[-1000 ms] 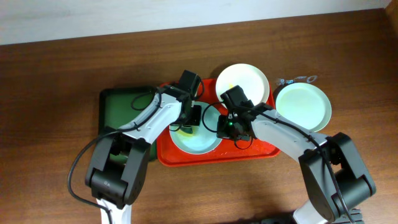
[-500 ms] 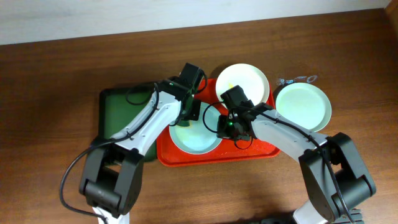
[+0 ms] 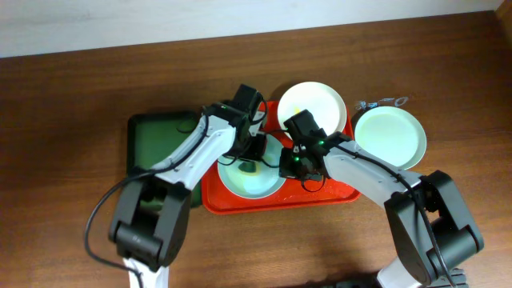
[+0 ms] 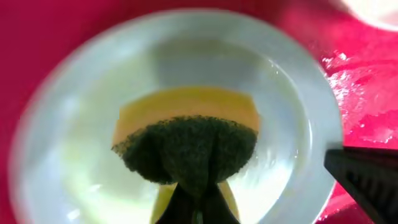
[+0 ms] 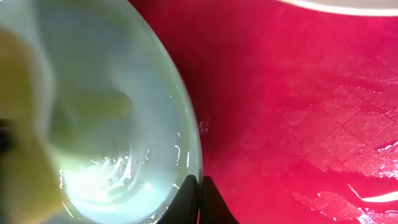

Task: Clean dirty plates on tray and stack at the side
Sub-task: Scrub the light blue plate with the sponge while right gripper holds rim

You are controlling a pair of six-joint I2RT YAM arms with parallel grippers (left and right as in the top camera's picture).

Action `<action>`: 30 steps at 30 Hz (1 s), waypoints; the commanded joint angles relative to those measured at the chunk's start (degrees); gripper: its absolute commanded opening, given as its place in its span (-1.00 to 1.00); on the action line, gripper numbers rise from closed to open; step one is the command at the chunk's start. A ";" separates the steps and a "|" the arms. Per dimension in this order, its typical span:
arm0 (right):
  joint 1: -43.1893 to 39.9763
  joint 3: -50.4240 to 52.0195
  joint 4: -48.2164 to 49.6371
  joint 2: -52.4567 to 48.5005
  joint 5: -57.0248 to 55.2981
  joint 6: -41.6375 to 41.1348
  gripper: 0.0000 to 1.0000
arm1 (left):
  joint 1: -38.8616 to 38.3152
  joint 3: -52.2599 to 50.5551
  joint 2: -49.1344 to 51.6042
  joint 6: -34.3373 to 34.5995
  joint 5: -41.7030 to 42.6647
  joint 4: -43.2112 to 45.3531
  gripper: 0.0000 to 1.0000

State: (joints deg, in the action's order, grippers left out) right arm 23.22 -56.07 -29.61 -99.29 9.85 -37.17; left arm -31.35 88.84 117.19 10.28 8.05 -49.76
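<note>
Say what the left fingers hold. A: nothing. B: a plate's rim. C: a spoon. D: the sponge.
D: in the left wrist view the left fingers pinch the yellow and dark green sponge over the blue plate.
</note>
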 commanded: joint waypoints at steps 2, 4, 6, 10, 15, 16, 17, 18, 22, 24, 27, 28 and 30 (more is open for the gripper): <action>-0.37 0.26 -0.11 -0.31 0.04 0.33 -0.92 | 0.57 -0.15 -4.04 -0.90 -11.10 -0.70 -1.00; -0.37 0.26 -0.11 -0.31 0.07 0.33 -0.92 | 0.55 -1.33 -3.21 -0.70 -12.46 -0.35 -1.00; -0.37 0.26 -0.13 -0.31 0.07 0.33 -0.92 | 0.55 -1.81 -1.40 -0.68 -12.46 -0.04 -1.00; -0.37 0.26 -0.13 -0.31 0.07 0.33 -0.92 | 0.57 -1.81 5.44 2.78 -14.34 0.20 -1.00; -0.37 0.26 -0.13 -0.31 0.04 0.35 -0.92 | 0.52 -1.46 9.42 -2.27 4.42 -4.35 -1.00; -0.37 0.26 -0.11 -0.31 0.04 0.33 -0.92 | 0.57 -1.05 8.98 -2.25 5.75 -5.03 -1.00; -0.37 0.26 -0.11 -0.31 0.04 0.33 -0.92 | 0.68 -0.35 7.54 -2.23 6.14 -5.29 -1.00; -0.37 0.26 -0.11 -0.31 0.04 0.33 -0.92 | 0.81 -0.11 6.10 -2.23 6.08 -5.11 -1.00; -0.37 0.26 -0.13 -0.31 0.04 0.33 -0.91 | 3.26 0.00 -0.37 -1.25 0.74 -5.64 -1.00; -0.37 0.26 -0.13 -0.31 0.07 0.33 -0.92 | 3.96 -0.09 -0.26 -0.22 -5.62 -6.32 -1.00; -0.37 0.26 -0.15 -0.31 0.07 0.35 -0.92 | 3.91 -0.63 -0.04 0.59 -8.44 -6.16 -1.00; -0.37 0.26 -0.15 -0.31 0.07 0.33 -0.91 | 3.76 -1.20 0.13 0.61 -8.28 -6.05 -1.00; -0.37 0.26 -0.13 -0.31 0.07 0.33 -0.92 | 3.34 -3.19 0.15 0.85 -8.09 -5.07 -1.00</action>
State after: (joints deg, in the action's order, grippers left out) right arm 23.22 -56.05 -29.71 -99.31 9.82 -37.26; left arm -27.51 88.44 118.69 10.31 1.76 -55.44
